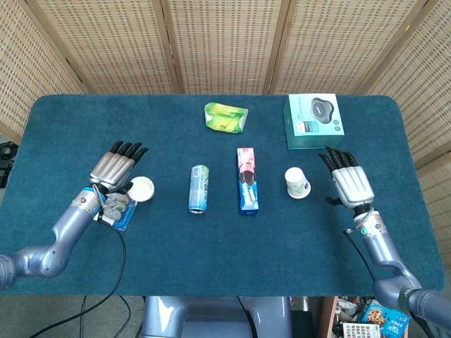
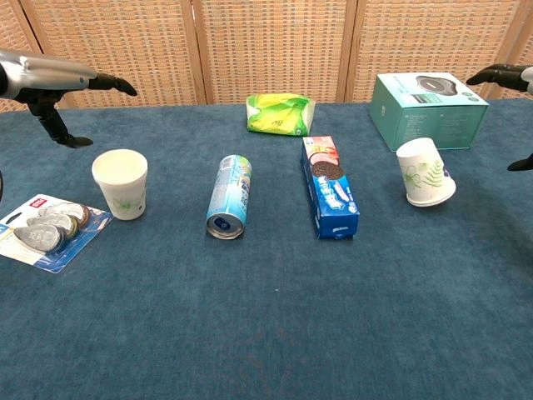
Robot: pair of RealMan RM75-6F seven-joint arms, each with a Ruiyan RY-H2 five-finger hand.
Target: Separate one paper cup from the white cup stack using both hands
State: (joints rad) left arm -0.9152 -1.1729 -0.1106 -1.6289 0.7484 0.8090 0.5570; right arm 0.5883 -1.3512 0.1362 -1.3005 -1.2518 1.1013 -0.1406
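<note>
Two white paper cups with green leaf prints stand apart on the blue table. One cup (image 1: pixel 141 189) (image 2: pixel 122 183) stands upright, mouth up, at the left. The other cup (image 1: pixel 297 183) (image 2: pixel 425 172) sits mouth down at the right and leans a little. My left hand (image 1: pixel 116 166) (image 2: pixel 52 77) hovers just left of and above the upright cup, fingers spread, holding nothing. My right hand (image 1: pixel 349 182) (image 2: pixel 510 77) is to the right of the upturned cup, also spread and empty, and only partly visible at the chest view's edge.
Between the cups lie a drink can (image 1: pixel 199 188) and a blue cookie box (image 1: pixel 246 180). A green packet (image 1: pixel 225 117) and a teal carton (image 1: pixel 314 121) sit toward the back. A blister pack (image 2: pixel 46 232) lies under my left wrist, near the left cup.
</note>
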